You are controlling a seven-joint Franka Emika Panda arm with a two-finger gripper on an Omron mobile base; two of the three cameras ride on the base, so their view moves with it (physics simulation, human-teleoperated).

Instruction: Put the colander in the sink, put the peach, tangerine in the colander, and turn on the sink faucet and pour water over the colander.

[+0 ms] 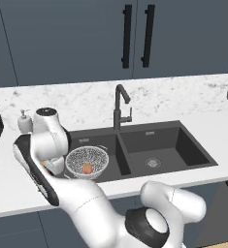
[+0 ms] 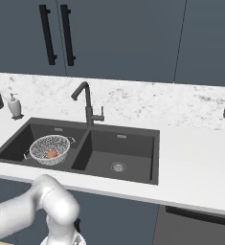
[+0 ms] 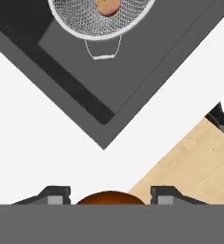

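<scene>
1 colander (image 1: pixel 87 162), 1 peach (image 1: pixel 87 168), 1 tangerine (image 3: pixel 110 198)

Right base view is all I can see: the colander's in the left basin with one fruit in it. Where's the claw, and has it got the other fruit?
Observer: Yes. In the hand view a tangerine sits gripped between the tips of the claw.
Operator: Is it above the colander, ready to drop?
Observer: Not yet. The hand view puts the claw over the white counter, short of the sink, with the colander farther ahead.
</scene>
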